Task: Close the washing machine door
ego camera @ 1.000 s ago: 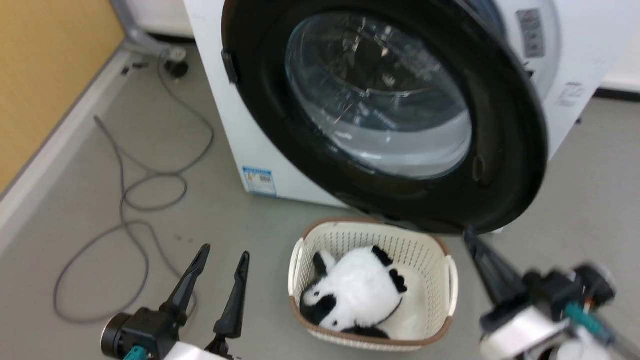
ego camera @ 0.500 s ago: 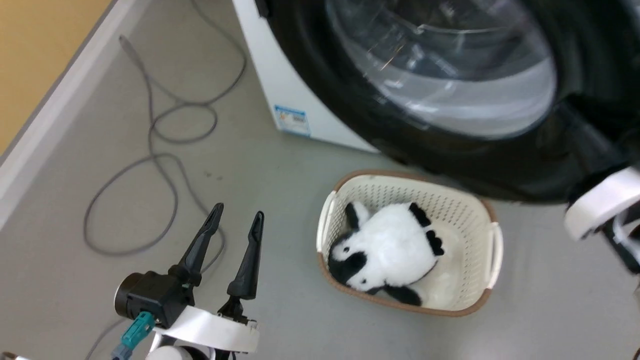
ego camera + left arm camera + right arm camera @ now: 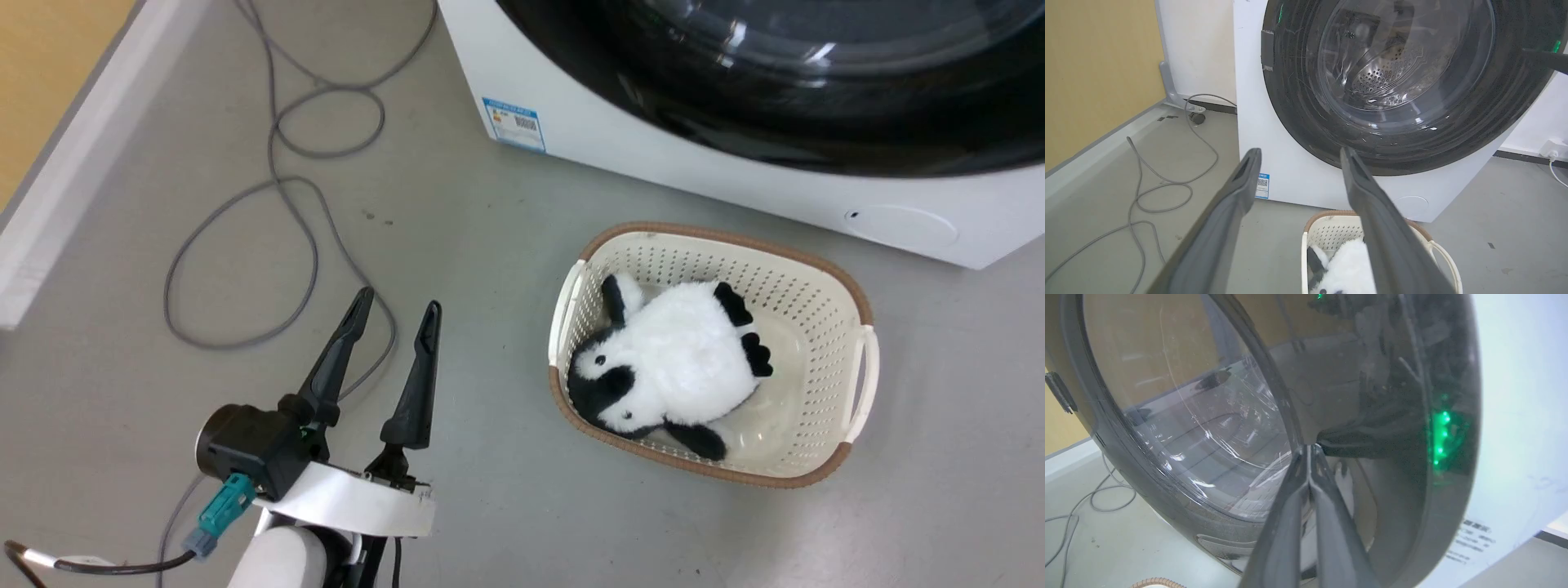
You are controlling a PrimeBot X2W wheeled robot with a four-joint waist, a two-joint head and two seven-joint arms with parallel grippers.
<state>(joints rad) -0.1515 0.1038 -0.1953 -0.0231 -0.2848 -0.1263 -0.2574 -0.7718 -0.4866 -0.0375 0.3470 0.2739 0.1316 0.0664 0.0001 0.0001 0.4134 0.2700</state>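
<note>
Left arm: the pale forearm enters at the near left of the head view and angles toward the far side. Its pincer is held above the grey floor with both long dark fingers spread well apart and nothing between them. In the left wrist view these fingers point at the lower part of the washing machine door, well short of it.

Right arm: in the right wrist view the right pincer has its two fingers pressed together, gripping nothing. The joined tips meet their own reflection on the door's glossy outer face, toward its right rim, where green lights are mirrored. In the left wrist view a dark finger reaches in from the right edge to that same part of the rim.

Task object: the door is a round black ring with a clear bulging window. It is at the front of the white washing machine, at the far side of the scene. The perforated steel drum shows through the glass. Whether the latch has caught cannot be told.

Surroundings: a small blue sticker sits on the machine's lower left corner. A cream perforated basket stands on the floor just in front of the machine, holding a black-and-white plush toy. A grey cable loops across the floor at left.
</note>
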